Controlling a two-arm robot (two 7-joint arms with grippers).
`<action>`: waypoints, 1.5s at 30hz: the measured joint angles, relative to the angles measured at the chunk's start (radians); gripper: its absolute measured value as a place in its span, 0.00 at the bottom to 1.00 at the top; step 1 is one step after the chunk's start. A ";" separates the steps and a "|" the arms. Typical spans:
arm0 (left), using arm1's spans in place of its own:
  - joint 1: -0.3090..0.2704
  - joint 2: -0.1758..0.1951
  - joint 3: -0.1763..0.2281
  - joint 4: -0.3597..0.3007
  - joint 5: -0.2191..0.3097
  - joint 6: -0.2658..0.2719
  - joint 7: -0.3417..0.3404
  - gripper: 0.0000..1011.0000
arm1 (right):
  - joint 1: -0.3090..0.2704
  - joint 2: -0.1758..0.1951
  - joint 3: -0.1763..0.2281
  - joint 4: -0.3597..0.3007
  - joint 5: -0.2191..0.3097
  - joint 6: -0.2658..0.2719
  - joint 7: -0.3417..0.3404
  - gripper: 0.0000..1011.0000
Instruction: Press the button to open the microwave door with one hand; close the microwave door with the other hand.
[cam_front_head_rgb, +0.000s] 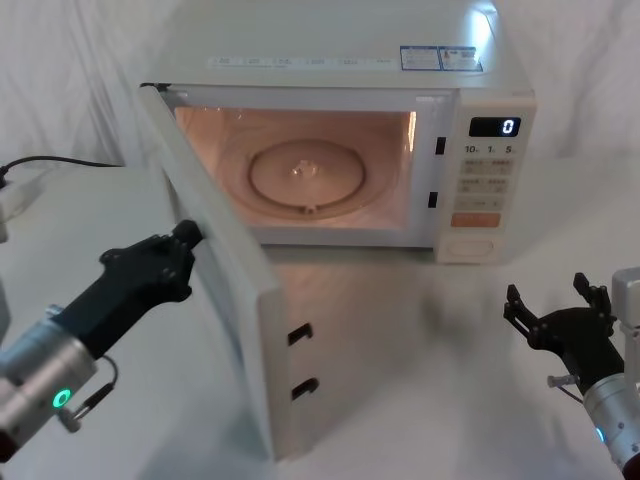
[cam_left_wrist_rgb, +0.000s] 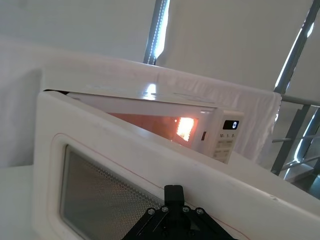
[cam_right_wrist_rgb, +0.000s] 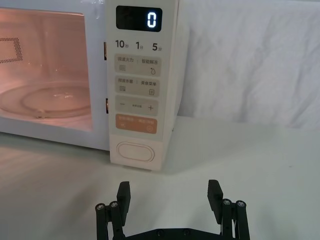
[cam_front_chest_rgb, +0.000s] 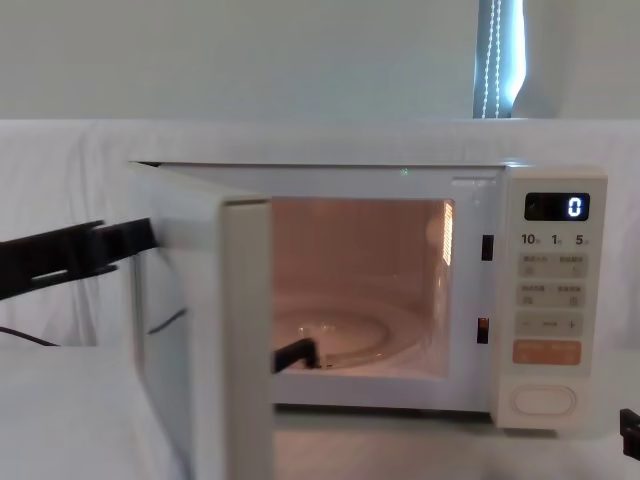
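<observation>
A staged test or lab space is suggested rather than a home kitchen. The desk (cam_front_head_rgb: 420, 330) is bare, smooth and white, and white sheets (cam_right_wrist_rgb: 250, 65) are hung as a backdrop behind the microwave (cam_front_head_rgb: 470, 110). Bare metal frame struts (cam_left_wrist_rgb: 295, 55) (with a strip light (cam_left_wrist_rgb: 161, 30)) are seen beyond.

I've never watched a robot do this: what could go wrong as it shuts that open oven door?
The black left gripper touches the open cream microwave door at one narrow point near its hinge side, so it might slide off. The open black right gripper waits on the white table, apart from the door's swing.
</observation>
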 joint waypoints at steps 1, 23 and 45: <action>-0.006 -0.001 0.005 0.004 0.000 0.000 0.002 0.00 | 0.000 0.000 0.000 0.000 0.000 0.000 0.000 0.99; -0.238 -0.076 0.190 0.206 0.136 -0.026 0.097 0.00 | 0.000 0.000 0.000 0.000 0.000 0.000 0.000 0.99; -0.380 -0.177 0.246 0.313 0.199 -0.028 0.109 0.00 | 0.000 0.000 0.000 0.000 0.000 0.000 0.000 0.99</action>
